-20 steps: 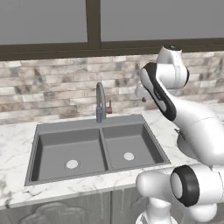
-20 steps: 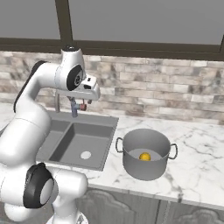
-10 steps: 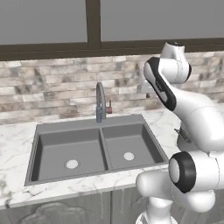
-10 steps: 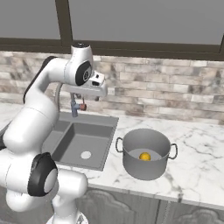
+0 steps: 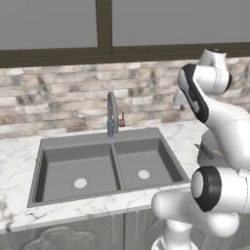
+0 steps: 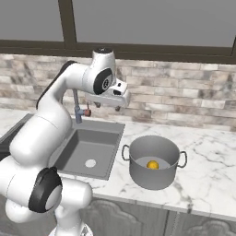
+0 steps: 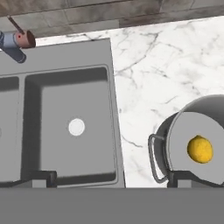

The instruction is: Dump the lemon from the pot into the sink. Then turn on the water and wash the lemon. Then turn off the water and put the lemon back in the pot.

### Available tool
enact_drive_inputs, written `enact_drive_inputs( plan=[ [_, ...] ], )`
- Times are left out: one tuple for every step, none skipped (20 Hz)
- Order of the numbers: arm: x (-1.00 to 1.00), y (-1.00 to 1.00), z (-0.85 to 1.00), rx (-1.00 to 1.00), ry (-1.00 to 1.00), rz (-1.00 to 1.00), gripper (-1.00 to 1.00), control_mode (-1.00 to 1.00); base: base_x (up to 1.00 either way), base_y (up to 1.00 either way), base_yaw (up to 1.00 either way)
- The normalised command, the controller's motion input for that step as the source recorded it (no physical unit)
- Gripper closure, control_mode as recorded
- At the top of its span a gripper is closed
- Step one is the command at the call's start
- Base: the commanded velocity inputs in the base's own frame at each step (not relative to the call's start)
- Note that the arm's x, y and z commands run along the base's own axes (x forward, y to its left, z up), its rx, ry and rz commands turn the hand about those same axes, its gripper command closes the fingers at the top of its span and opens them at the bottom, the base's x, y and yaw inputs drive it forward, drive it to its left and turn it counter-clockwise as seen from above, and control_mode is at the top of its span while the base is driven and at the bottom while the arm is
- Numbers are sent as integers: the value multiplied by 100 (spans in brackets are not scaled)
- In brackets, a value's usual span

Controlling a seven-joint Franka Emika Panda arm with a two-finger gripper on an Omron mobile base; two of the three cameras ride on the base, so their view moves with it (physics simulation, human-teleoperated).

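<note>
My gripper (image 6: 117, 108) hung high over the counter (image 6: 207, 175), between the sink (image 6: 87, 147) and the pot (image 6: 153, 161), touching neither. Fingers were apart, nothing between them. In the hand view the two fingertips (image 7: 43, 177) sat wide at the bottom edge, one over the near rim of the sink (image 7: 65, 122), the other over the near rim of the pot (image 7: 192, 144).

Nearest to me on the right: the pot stood upright on the marble counter, just beside the sink's right edge but apart from it, a strip of marble (image 7: 140, 109) between them. Loop handle faced the sink side. The lemon (image 6: 152, 164) lay on the pot floor; from the hand view it (image 7: 200, 148) sat near the floor's centre.

Sink was a double basin, dark grey, a pale drain (image 5: 143, 174) in the right basin and another (image 5: 80, 183) in the left. Both basins looked dry, though the render was too coarse to be sure. In the left base view my arm covered most of the pot, just an edge (image 5: 207, 151) showing past it, I think.

Behind the divider stood the faucet (image 5: 112, 114), arched, with its red handle (image 5: 122, 122) on the right side. No stream was coming from it. Behind it were the brick backsplash (image 5: 58, 102) and, above that, the window (image 6: 152, 23).
</note>
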Motion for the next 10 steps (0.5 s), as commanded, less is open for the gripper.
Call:
enact_drive_inputs(
  plan=[
    [-12,-60,-22,0,0,-5,-100,-100,0,0,0],
    [-19,-59,-22,0,0,-5,-100,-100,0,0,0],
    [-16,-52,-26,0,0,-4,-100,-100,0,0,0],
    [-17,-45,-29,0,0,-3,-100,-100,0,0,0],
    [-14,-43,-35,0,2,-2,-100,-100,0,0,0],
    [-7,-35,-39,0,4,-1,-100,-100,0,0,0],
    [-2,-28,-41,-1,5,0,-100,-100,0,0,0],
    [0,-29,-43,-3,4,0,-100,-100,0,0,0],
    [0,-26,-44,-3,3,0,-100,-100,0,0,0],
    [0,-23,-45,-3,4,0,-100,-100,0,0,0]
  ],
)
